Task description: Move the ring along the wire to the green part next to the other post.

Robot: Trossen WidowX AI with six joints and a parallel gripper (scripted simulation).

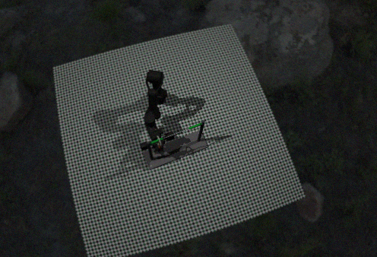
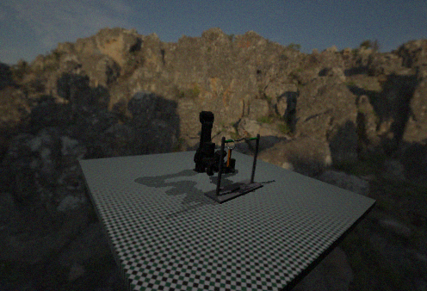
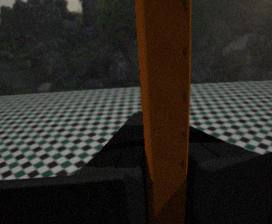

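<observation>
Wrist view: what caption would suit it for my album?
Pincer shut on the upright orange handle, checkered table beyond.

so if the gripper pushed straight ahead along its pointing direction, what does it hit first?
Nothing new: the gripper is already shut on the orange handle. Beyond it the wrist view shows checkered table, then dark rocks and sky, though depth is unclear.

Black claw (image 3: 165, 192) clamps the upright orange handle (image 3: 163, 83).
</observation>
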